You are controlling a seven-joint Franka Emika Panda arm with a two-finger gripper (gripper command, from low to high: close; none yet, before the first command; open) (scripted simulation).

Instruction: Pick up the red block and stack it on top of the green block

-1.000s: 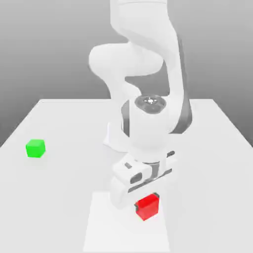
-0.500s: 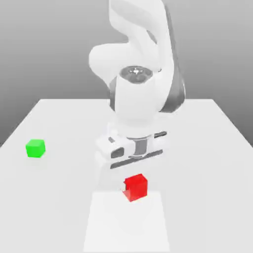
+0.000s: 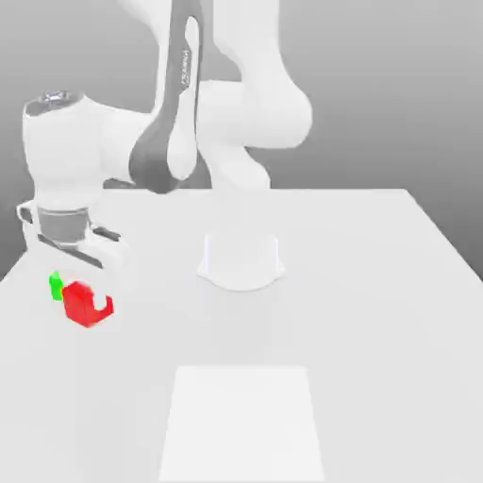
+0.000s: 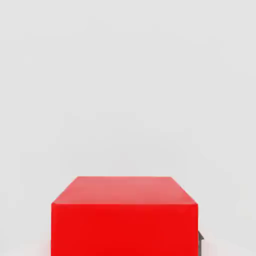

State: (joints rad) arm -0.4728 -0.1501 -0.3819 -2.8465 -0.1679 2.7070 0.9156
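Note:
My gripper [image 3: 90, 300] hangs low over the table at the exterior view's left, shut on the red block [image 3: 83, 306]. The red block is held in the air, its lower half showing between the white fingers. Just behind it, a sliver of the green block [image 3: 55, 283] peeks out on the table; the rest is covered by the red block and the hand. In the hand view the red block [image 4: 125, 215] sits close up against plain white table.
The arm's round white base [image 3: 241, 261] stands at the middle of the white table [image 3: 377, 311]. A paler square patch [image 3: 242, 420] is marked on the table near the front edge.
The arm has swung from the table's front middle to the exterior view's left, carrying the red block up off the pale square and over beside the green block.

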